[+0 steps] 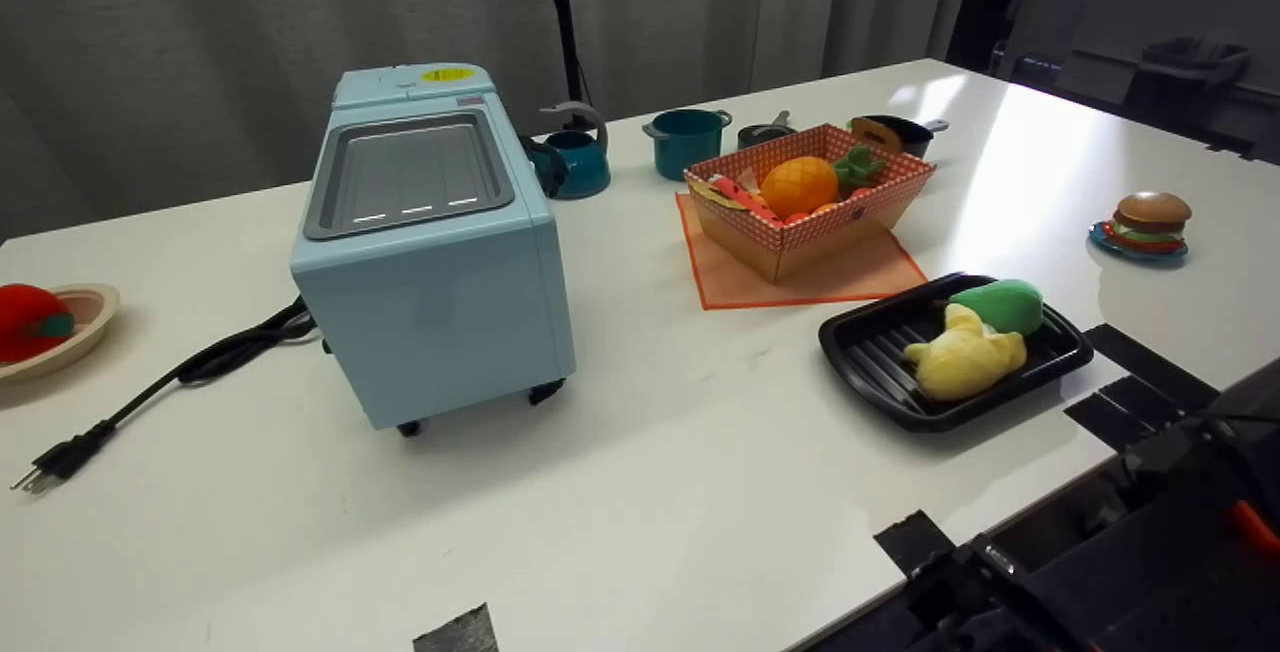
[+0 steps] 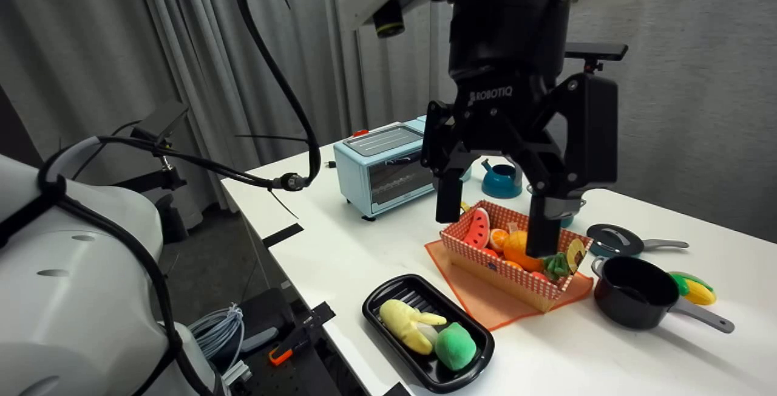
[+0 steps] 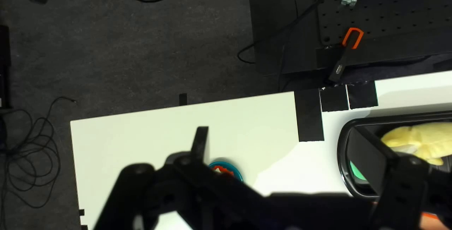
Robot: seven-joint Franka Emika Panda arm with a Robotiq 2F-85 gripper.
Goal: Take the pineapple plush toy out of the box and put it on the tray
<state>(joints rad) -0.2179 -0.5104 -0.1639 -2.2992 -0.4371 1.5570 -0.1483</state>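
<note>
- Pineapple plush toy (image 1: pixel 812 184) lies inside the box (image 1: pixel 840 244); packed play fruit (image 2: pixel 478 230) could block the gripper (image 2: pixel 496 226), jaws wide apart and empty.
- Near the box, 2 soft toys (image 1: pixel 970 344) occupy the tray (image 1: pixel 872 357); landing on them, the pineapple could roll off.

The pineapple plush toy (image 1: pixel 798 186) lies in the box (image 1: pixel 835 238); the tray (image 1: pixel 874 348) holds a yellow plush (image 1: pixel 964 364) and a green plush (image 1: pixel 1006 306).
</note>
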